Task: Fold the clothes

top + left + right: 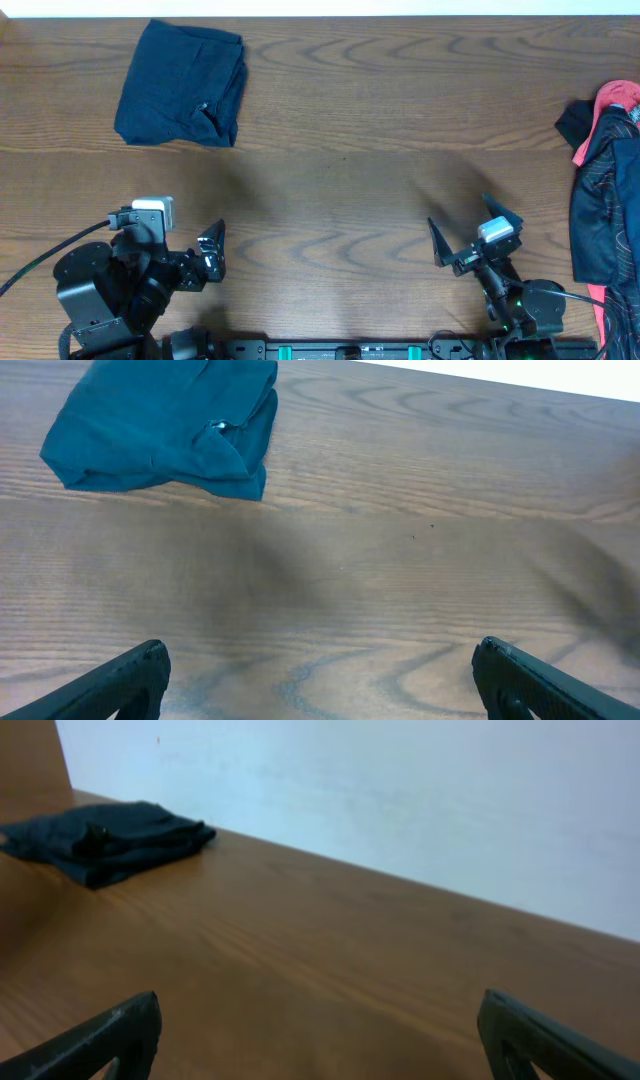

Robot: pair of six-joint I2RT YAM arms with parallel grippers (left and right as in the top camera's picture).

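The dark navy-blue shorts [183,85] lie folded into a compact bundle at the far left of the wooden table, with a small button showing on top. They also show in the left wrist view [165,428] and the right wrist view [105,838]. My left gripper [212,250] is open and empty near the front left edge, well short of the shorts; its fingers are spread wide in the left wrist view [320,665]. My right gripper [475,232] is open and empty at the front right, its fingers wide apart in the right wrist view [320,1025].
A heap of other clothes [605,185], black with red and pink, lies at the table's right edge. A white wall [400,790] runs behind the far edge of the table [350,150].
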